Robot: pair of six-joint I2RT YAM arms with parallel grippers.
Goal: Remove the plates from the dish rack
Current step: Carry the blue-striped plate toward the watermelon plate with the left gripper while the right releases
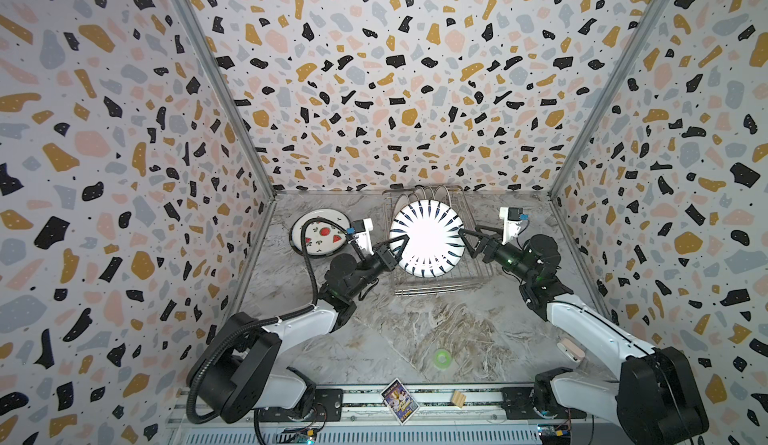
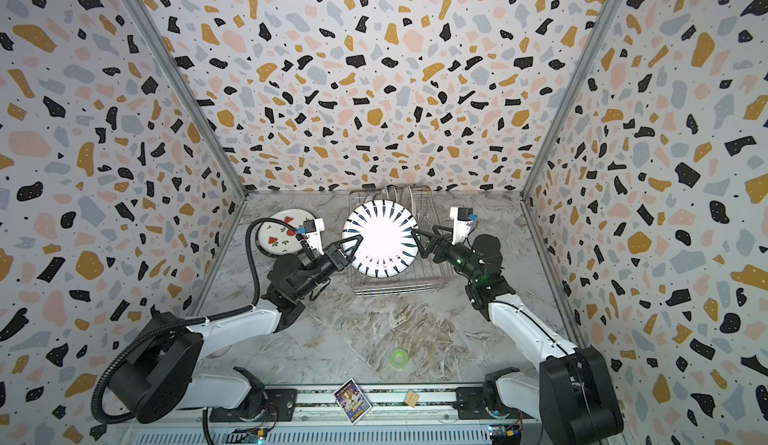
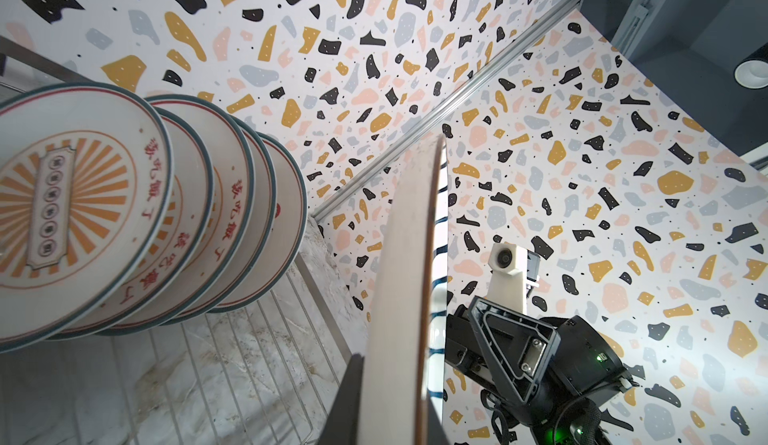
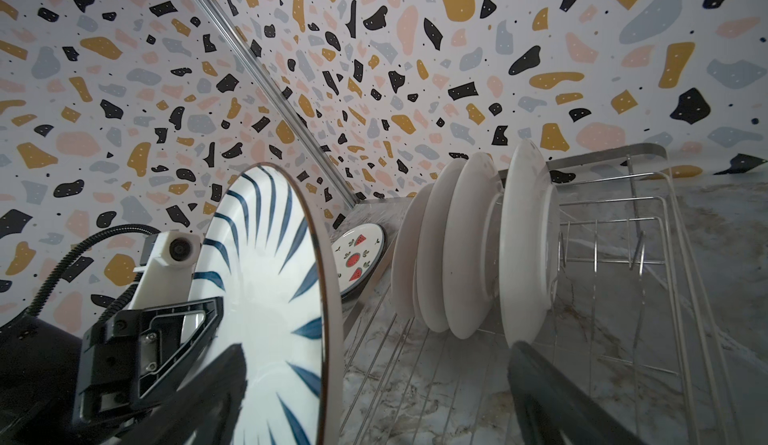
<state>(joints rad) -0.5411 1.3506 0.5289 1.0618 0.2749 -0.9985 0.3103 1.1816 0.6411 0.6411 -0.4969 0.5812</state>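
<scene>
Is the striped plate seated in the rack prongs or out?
Out: the left end effector grips the striped plate by its rim, apart from the sunburst plates standing in the dish rack.

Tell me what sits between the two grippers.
The striped plate, above the dish rack, in both top views: the left gripper pinches one edge, the right gripper stands open at the other.

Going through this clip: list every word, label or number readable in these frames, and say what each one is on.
"該吃飯了", as best it reads: red characters on the rim of the nearest orange-sunburst white plate in the silver wire dish rack, repeated on the plates behind it.
Circled characters on that plate's central banner: too small to read.
Print on the colourful rectangular card: too blurred to read.
No other text is visible.
</scene>
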